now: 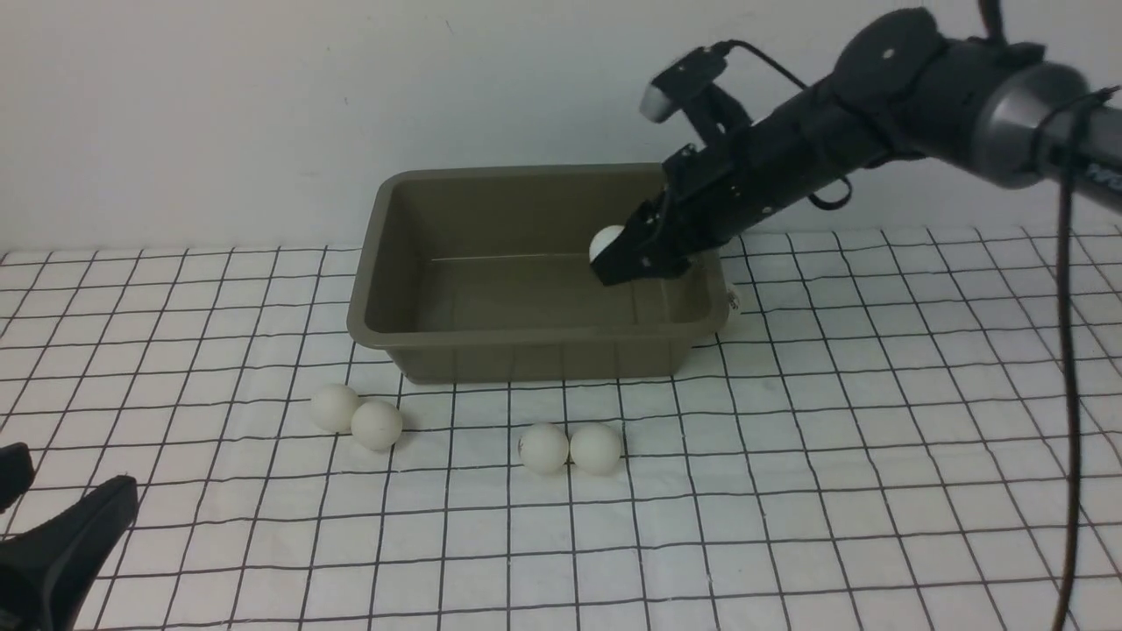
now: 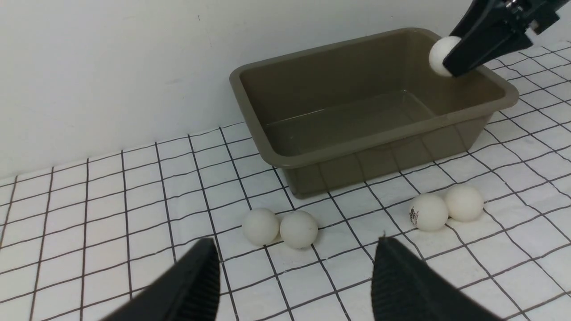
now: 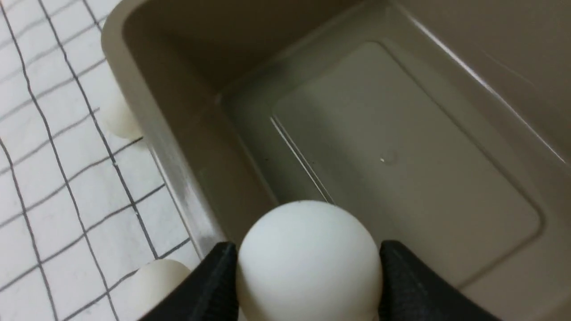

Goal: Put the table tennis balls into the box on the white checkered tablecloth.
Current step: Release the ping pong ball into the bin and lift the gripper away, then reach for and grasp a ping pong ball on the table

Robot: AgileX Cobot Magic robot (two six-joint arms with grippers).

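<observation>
The olive-brown box (image 1: 526, 355) stands on the white checkered tablecloth (image 1: 877, 438), empty inside. My right gripper (image 1: 614, 258) is shut on one table tennis ball (image 1: 605, 243) and holds it over the box's right end, above the floor; the right wrist view shows this ball (image 3: 308, 267) between the fingers. Two pairs of balls lie on the cloth in front of the box: one pair at the left (image 1: 334, 407) (image 1: 377, 425), one near the middle (image 1: 543, 449) (image 1: 596, 449). My left gripper (image 1: 70, 482) is open and empty at the front left, short of the left pair (image 2: 261, 226).
A plain white wall runs close behind the box. A small white patch (image 1: 732, 302) shows at the box's right end. My right arm (image 1: 877, 105) reaches in from the upper right, with a cable (image 1: 1065, 350) hanging down at the right edge.
</observation>
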